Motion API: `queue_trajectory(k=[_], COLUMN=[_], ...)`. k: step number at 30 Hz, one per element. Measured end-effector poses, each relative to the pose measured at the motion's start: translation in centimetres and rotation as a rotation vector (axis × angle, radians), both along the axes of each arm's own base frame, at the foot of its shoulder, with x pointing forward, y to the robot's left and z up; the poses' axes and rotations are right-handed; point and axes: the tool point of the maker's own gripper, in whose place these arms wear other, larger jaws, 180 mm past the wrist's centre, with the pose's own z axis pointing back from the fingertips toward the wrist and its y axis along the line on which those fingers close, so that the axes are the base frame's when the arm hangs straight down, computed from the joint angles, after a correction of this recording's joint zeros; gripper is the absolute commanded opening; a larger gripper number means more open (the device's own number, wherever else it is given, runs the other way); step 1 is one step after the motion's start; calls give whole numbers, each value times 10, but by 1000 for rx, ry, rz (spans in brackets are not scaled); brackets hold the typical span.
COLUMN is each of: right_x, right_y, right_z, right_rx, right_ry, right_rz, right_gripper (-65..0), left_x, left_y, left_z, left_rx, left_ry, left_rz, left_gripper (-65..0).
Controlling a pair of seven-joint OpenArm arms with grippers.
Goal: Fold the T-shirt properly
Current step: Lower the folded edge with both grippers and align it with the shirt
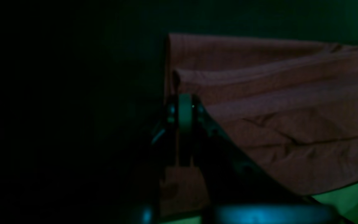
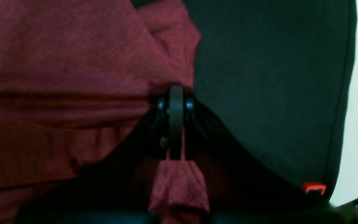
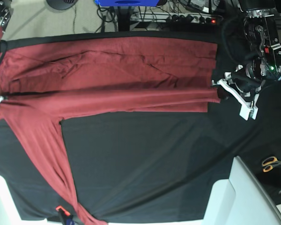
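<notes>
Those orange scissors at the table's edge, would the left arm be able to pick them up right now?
Probably not as things stand. The left gripper is shut on the T-shirt, so it would first have to let go. The scissors themselves lie uncovered on the black tablecloth, on that arm's side.

The T-shirt [image 3: 112, 79] is spread across the near half of the tablecloth [image 3: 150, 159]. One sleeve [image 3: 42, 159] is extended toward the far-right edge. Scissors [image 3: 271, 163] are located at the left.
</notes>
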Motion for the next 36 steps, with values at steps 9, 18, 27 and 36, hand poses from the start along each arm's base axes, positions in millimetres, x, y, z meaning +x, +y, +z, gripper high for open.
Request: queue_trajectory(k=[9, 18, 27, 36], right_x=[-11, -23, -33, -37], right_y=[1, -2, 2, 8], right_z=[-7, -11, -19, -10], right_rx=[4, 31, 39, 8], right_ry=[24, 37, 59, 71], right_rz=[-1, -58, -64, -51], right_gripper=[-650, -650, -650, -650], left_x=[2, -6, -5, -4], left_y=[1, 2, 3, 4], left_z=[2, -3, -2, -2], left_rx=[2, 3, 4, 10], left_ry=[-5, 14, 10, 8], left_rz=[0, 2, 6, 7], left_gripper=[-650, -650, -650, -650])
